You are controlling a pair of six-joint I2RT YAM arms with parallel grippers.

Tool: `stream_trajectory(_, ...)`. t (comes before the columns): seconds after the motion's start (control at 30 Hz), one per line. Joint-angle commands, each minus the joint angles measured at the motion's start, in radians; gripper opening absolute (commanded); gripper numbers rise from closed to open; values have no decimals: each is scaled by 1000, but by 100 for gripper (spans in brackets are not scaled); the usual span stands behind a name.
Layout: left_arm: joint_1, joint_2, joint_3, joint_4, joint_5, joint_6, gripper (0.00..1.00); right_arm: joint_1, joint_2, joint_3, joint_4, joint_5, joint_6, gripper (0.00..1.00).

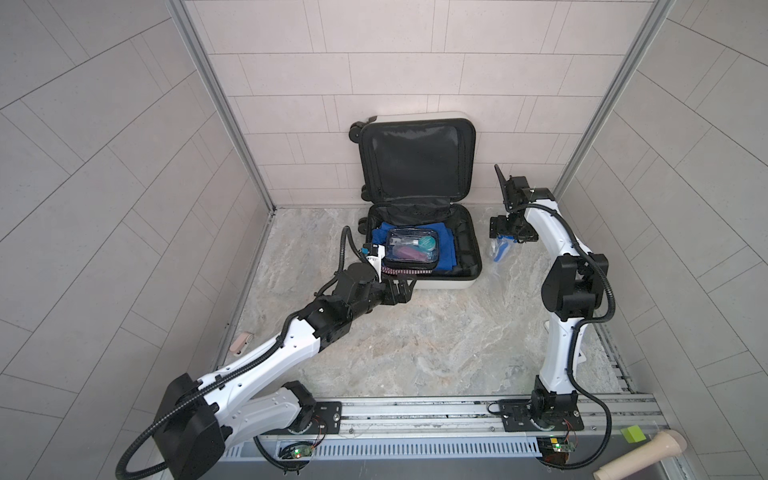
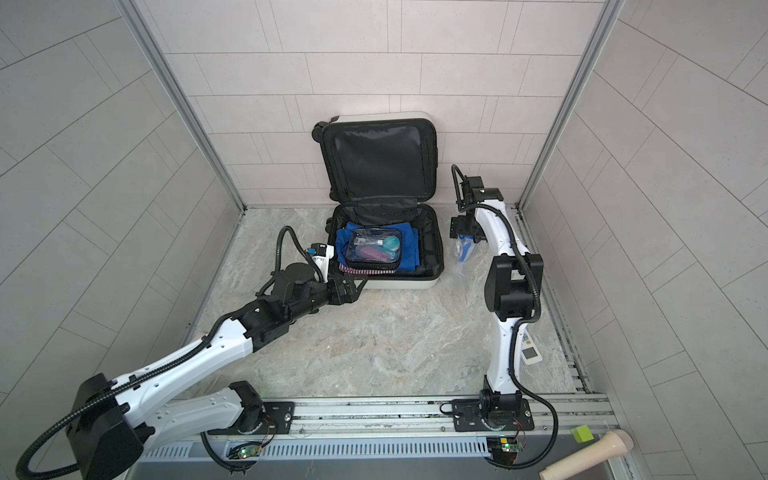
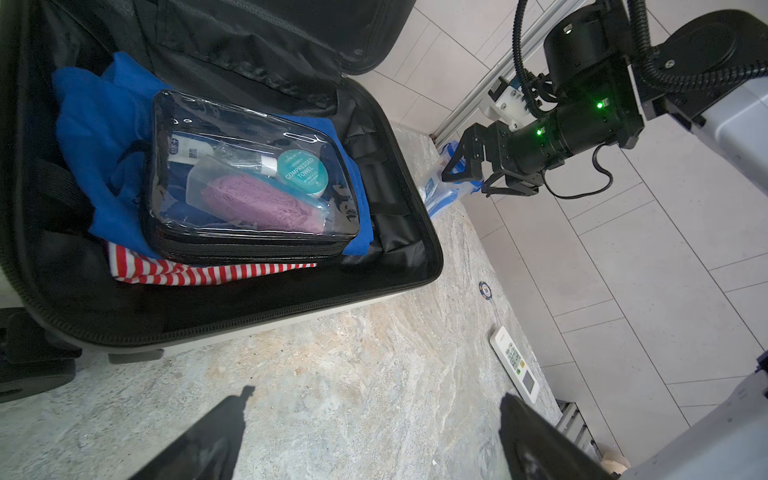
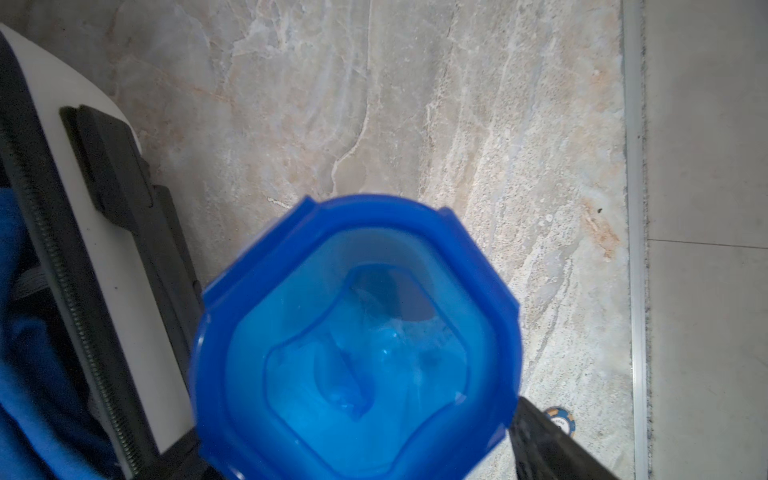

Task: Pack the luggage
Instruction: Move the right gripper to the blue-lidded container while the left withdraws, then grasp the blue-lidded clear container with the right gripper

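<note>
Standing open at the far middle of the marble desk [image 1: 415,345], the white luggage [image 1: 440,285] has its black-lined lid [image 1: 415,162] propped upright against the tiled back wall. In the lower half a clear toiletry pouch [image 1: 409,249] sits on top of a blue cloth [image 1: 448,251], and a red-and-white striped garment [image 3: 187,274] peeks out at the near edge. The left pincer [image 1: 404,291] hangs low just off the case's near-left corner, fingers spread wide, nothing between them. On the right, the right pincer [image 3: 464,185] points down beside the case's right wall, spread wide over a blue-capped clear container [image 4: 357,345]. The right wrist view is filled by that blue cap; whether the fingers touch it, I cannot tell. Nearer on the right lie a white remote control [image 3: 515,365] and a small round chip [image 3: 484,289].
</note>
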Motion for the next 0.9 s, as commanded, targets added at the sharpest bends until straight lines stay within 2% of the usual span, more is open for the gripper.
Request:
stream_trajectory(0.0,-4,-2,-9,-2,-48,-23,100,0,-27,-34,-3,-24,-7,99)
stream_trajectory(0.2,-3,-20,-19,5,-79,-48,100,1,-46,-46,0,-22,0,100)
stream_trajectory(0.43,-3,1,29,-46,-71,-38,100,2,-41,-58,8,-14,6,99)
stream_trajectory(0.87,-3,26,21,-50,-61,-49,100,34,-1,-23,3,4,13,100)
